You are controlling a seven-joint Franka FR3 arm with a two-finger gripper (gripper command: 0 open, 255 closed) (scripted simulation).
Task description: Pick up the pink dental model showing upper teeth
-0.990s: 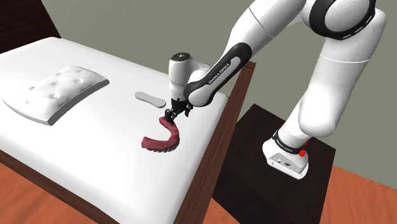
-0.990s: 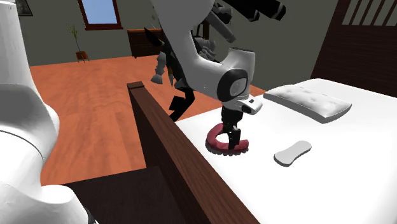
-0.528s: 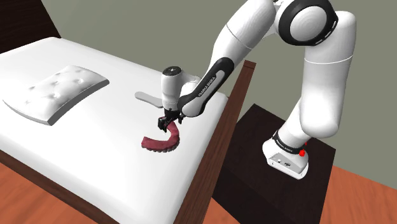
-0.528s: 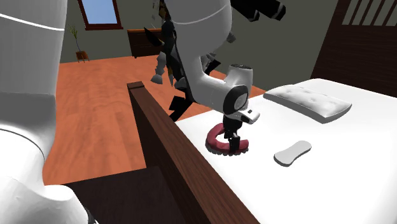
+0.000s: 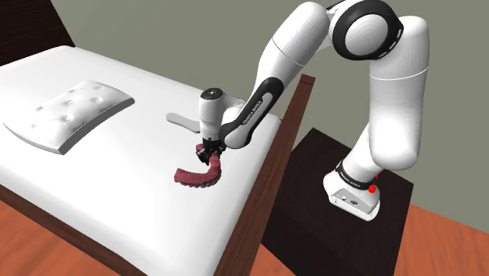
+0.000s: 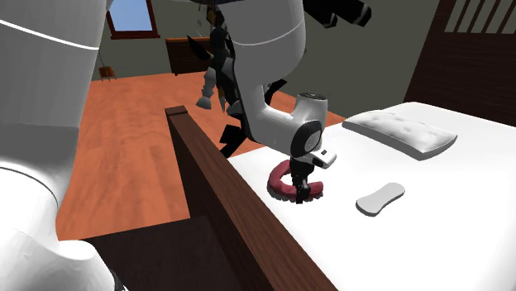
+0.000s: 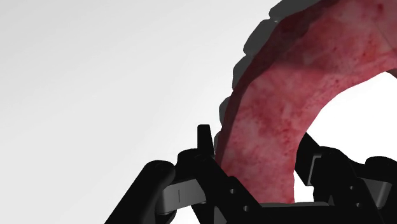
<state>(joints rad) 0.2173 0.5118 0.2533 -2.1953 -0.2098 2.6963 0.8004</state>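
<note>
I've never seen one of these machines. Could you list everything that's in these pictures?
bed: one, white top, dark brown wood frame, middle of the room.
pillow: one, white, on the bed toward the shoulder view's left.
flat oblong pad: one, white, on the bed just beyond the gripper.
dental model: one, dark pink arch, lying on the bed near its wooden edge.
floor: orange-brown wood, around the bed.
window: one, blue, far wall.
stand: one, dark box, beside the bed.
arm: one, white with dark joints, reaching over the bed.
gripper: one, black, down at the dental model.
</note>
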